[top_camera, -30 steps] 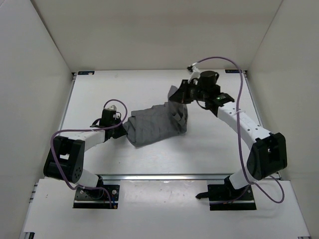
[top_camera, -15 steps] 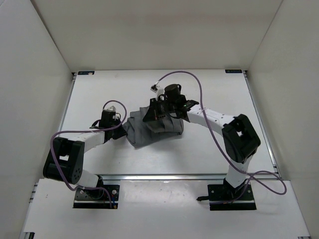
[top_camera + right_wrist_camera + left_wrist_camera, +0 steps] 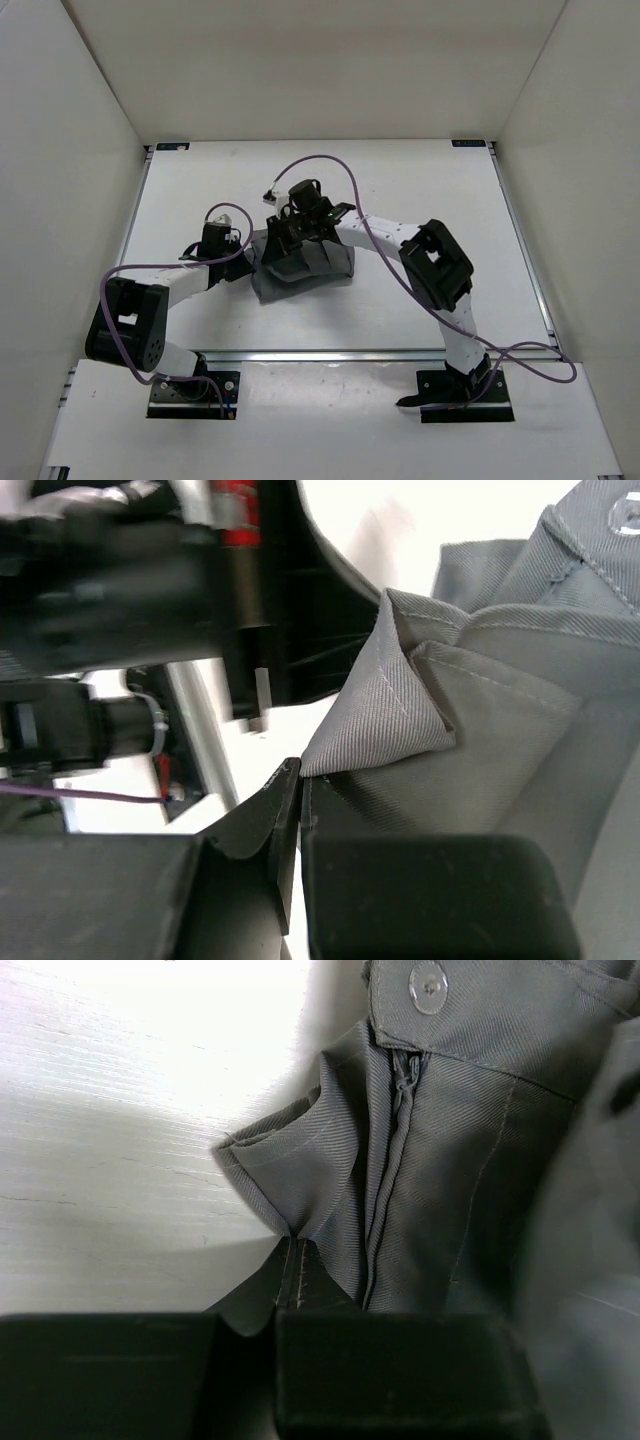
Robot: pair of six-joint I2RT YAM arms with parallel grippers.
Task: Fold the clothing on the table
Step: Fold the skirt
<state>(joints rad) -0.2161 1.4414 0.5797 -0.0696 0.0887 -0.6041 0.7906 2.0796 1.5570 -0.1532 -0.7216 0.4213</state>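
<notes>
Clamped shut, the right gripper pinches a doubled corner of the dark grey pleated cloth skirt. The left gripper is likewise clenched, on a fold of the skirt's edge below its zipper and clear waistband button. The skirt lies on the flat white tabletop, a little left of centre, its lower layer spread out and its right side being folded over to the left.

By the look of it, a first fold is under way. The right arm reaches across above the cloth, and its held corner hangs close to the left gripper's side. The fold is not laid flat yet. Setting the corner down, letting go, smoothing the layers and perhaps a second fold all appear to remain.

A purple cable loops over the far side of the skirt. The left gripper's black body sits just beside the raised corner and could crowd its landing. The silver rail runs along the near edge, well apart.
</notes>
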